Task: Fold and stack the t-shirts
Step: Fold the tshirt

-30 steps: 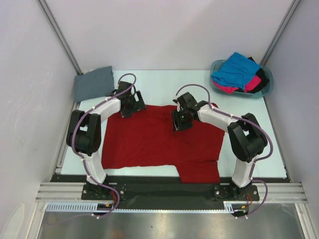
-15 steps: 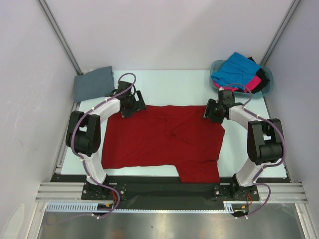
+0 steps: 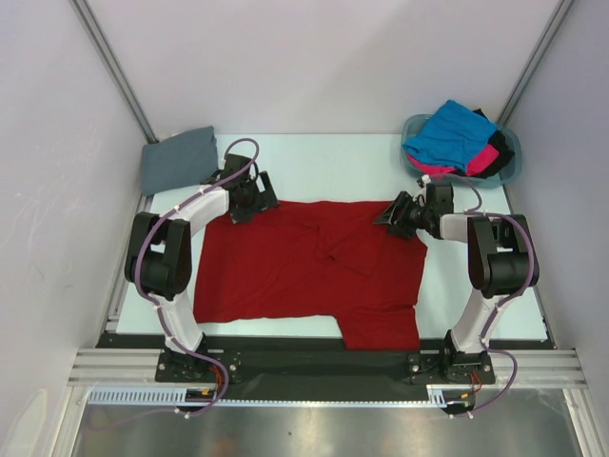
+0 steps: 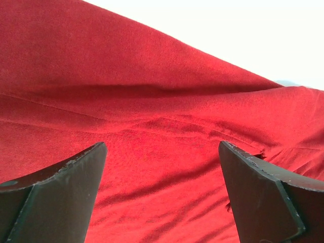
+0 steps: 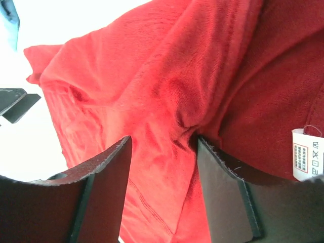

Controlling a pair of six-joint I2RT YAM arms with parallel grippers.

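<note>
The pale worktop point(image 3: 333, 167) carries one deep red t-shirt point(image 3: 285, 267), spread flat across its middle with a loose crease running from its centre toward its far right corner. There are five shirts in all, and every place here is given relative to the red one. Two arms work on it. The left arm point(image 3: 181, 228) bends up beside its left edge and reaches to its far left corner. There the left fingers point(image 4: 55, 197) stand spread as wide as they go, poised just over the cloth with nothing between them but the smooth red surface below. The right arm point(image 3: 495, 257) folds back on itself beside its right edge, forearm lying low and pointing in at its far right corner. The right fingers point(image 5: 96, 197) are about half apart, with a puckered bunch of red cloth touching the tip of only one of them; they do not clamp it. One teal basket point(image 3: 515, 157) sits beyond that far right corner, holding three shirts: a bright blue t-shirt point(image 3: 447, 133) on top, a hot pink t-shirt point(image 3: 483, 157) and a black t-shirt point(image 3: 500, 148) under it. A slate grey t-shirt point(image 3: 179, 157) lies folded beyond the far left corner. A white care label point(image 5: 307, 154) shows on the red cloth just beside the right fingers.
</note>
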